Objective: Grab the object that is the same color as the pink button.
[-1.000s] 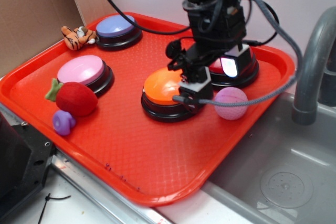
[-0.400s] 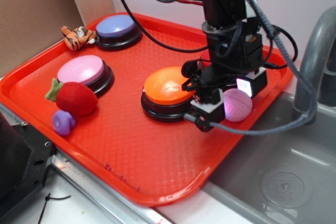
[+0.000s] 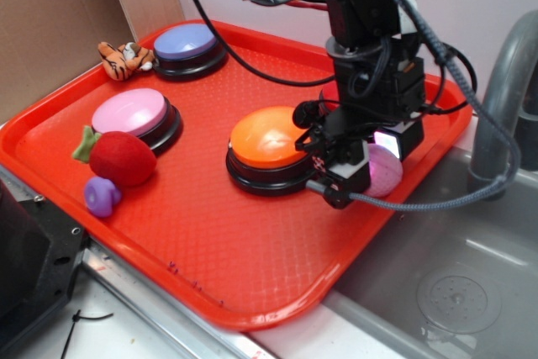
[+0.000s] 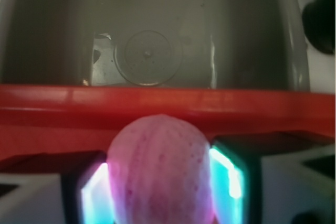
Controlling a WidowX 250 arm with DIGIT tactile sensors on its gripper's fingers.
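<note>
The gripper is down at the right side of the red tray, and the pink ball sits right between its fingers. In the wrist view the dimpled ball fills the gap, with a glowing pad pressed against each flank — the jaws stand narrow, closed to the ball's width and touching it on both sides. Whether the ball is off the tray floor or resting on it, I cannot tell.

In the exterior view about half of the ball shows, peeking out from behind the gripper body, just beside the orange button and near the tray's right rim. A grey braided cable loops out low from the gripper toward the sink, whose drain shows past the tray edge in the wrist view too.

Over on the left of the tray sits the pink button — glossy pale pink dome, black base — well apart from the ball. Just in front of it lies the fuzzy red strawberry, touching or nearly touching the button's base, and the small purple toy is beside the strawberry. At the back left stands the lavender-blue button with a little tiger toy next to it. A red button is mostly hidden behind the arm.
</note>
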